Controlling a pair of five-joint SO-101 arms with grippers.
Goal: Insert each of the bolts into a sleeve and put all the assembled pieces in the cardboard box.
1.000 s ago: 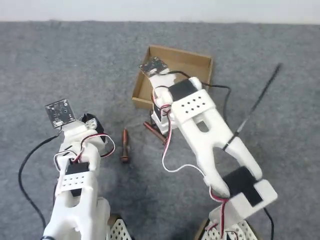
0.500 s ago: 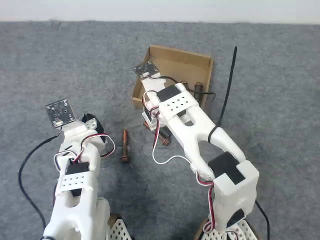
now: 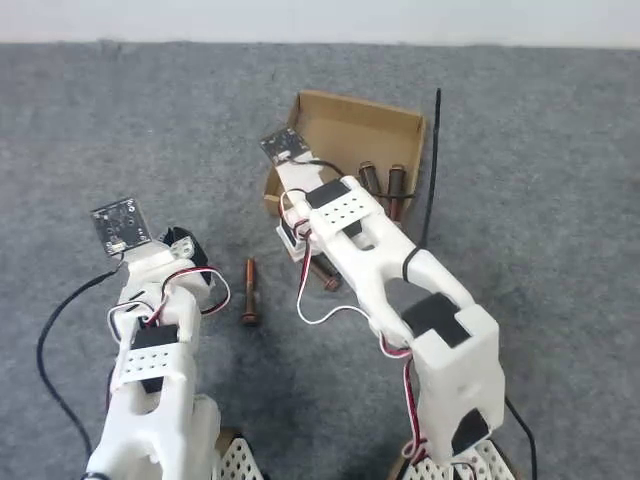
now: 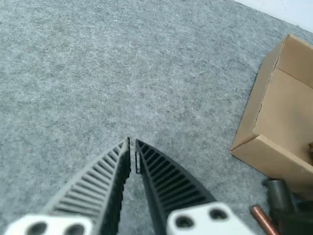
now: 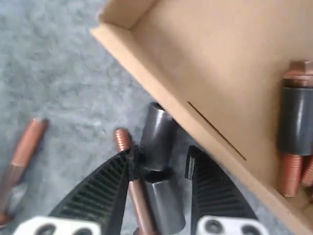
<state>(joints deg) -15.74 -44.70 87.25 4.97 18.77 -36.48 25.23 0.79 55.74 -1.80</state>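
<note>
The right gripper (image 5: 159, 152) had its jaws open, with a dark sleeve (image 5: 157, 134) right between them. The sleeve pointed the same way as the fingers, so they could squeeze its sides. A bolt (image 5: 122, 138) lay beside one finger. The cardboard box (image 5: 210, 54) stood just past the tips. The left gripper (image 4: 133, 143), jaws together and holding nothing, was well apart.

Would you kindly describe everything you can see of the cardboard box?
The cardboard box is a shallow, open-topped tray of plain brown card with low upright walls, resting flat on the grey carpet. Two assembled pieces lie inside by the wall nearest the arms. A dark sleeve lies just outside that wall.
</note>
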